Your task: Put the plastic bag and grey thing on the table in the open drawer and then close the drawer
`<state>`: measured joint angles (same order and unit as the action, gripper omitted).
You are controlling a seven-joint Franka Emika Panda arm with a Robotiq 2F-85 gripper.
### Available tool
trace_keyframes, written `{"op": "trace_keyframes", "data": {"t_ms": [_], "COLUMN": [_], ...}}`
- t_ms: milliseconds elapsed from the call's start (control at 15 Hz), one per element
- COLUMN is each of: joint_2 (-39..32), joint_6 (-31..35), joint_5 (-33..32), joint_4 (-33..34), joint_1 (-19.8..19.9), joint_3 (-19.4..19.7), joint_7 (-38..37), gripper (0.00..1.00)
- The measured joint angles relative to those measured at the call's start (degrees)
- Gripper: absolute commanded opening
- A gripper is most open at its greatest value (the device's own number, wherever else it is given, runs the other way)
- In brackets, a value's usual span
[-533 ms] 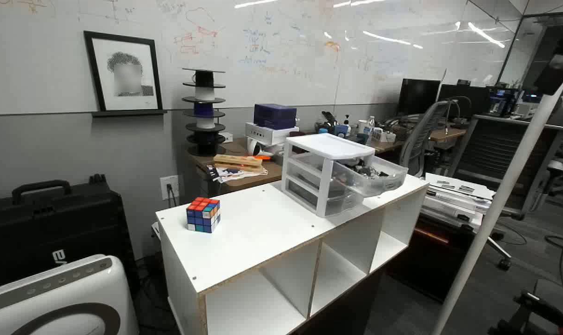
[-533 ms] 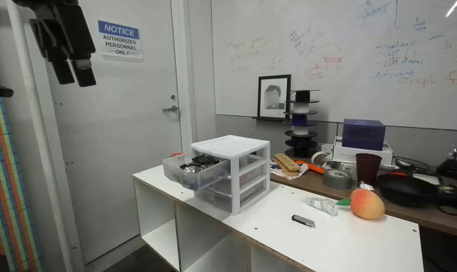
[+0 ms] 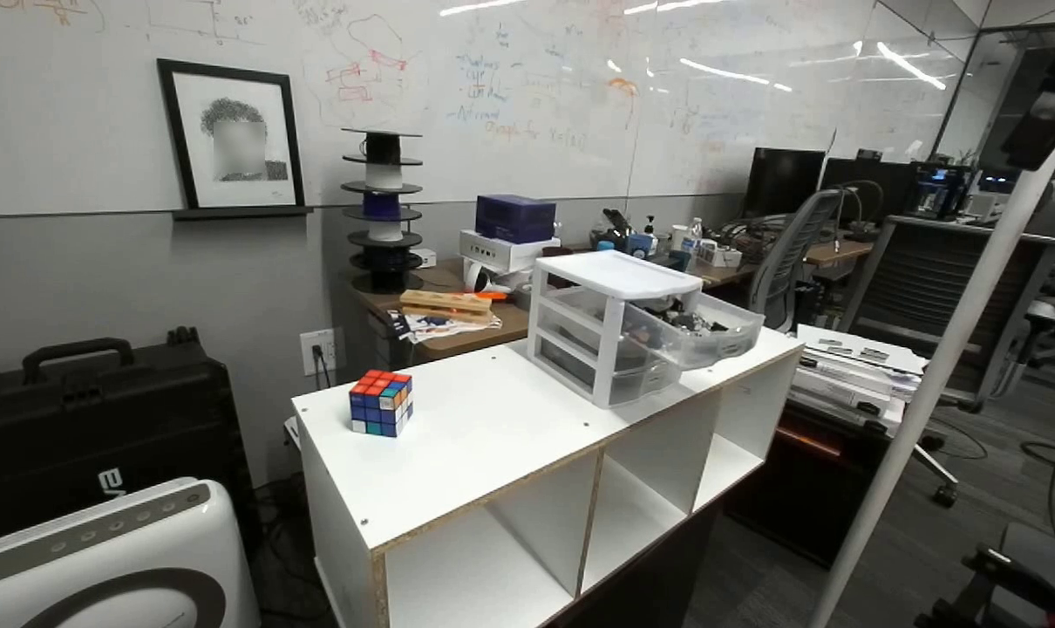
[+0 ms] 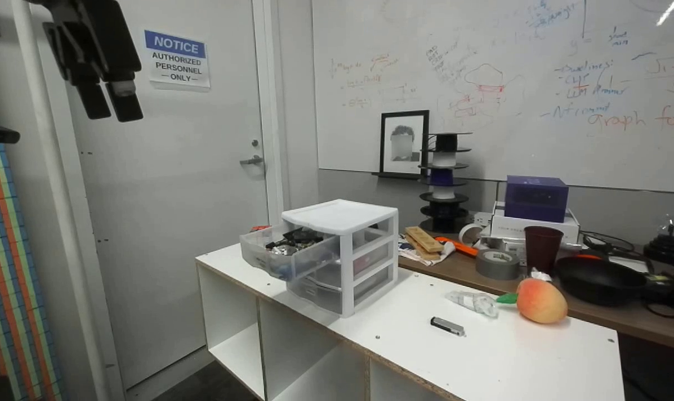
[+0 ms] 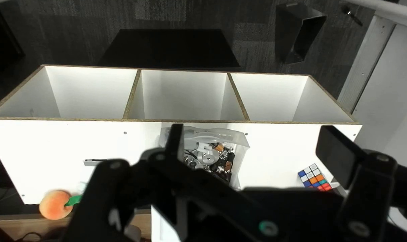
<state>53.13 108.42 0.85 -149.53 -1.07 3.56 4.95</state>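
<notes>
The black 2-finger gripper [image 4: 110, 104] hangs high above the large white table [image 4: 515, 362], its fingers [image 5: 338, 154] spread wide apart. On this table lie a crumpled clear plastic bag [image 4: 473, 303] and, near it, a small grey-black oblong thing [image 4: 448, 326] — the translucent plastic drawer [image 4: 265, 260], uppermost of 3, stands open and contains small parts [image 4: 292, 243].

Both exterior views overlook the table [image 3: 475, 462] from opposite ends; the wrist view, half blocked, looks down, perhaps steeply.
</notes>
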Motion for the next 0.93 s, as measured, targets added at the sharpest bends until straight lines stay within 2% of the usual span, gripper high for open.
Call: {"op": "trace_keyframes", "data": {"t_ms": [600,933], "joint_2": [-1.10,-9.33], "joint_6": [0.12,0.55], "joint_5": [-1.58,-5.53], "joint_4": [0.35,7.21], "joint_1": [0.00,0.00], "joint_3": [-0.01,1.30], "joint_7": [1.09,7.23], "gripper": [1.00,1.00]}}
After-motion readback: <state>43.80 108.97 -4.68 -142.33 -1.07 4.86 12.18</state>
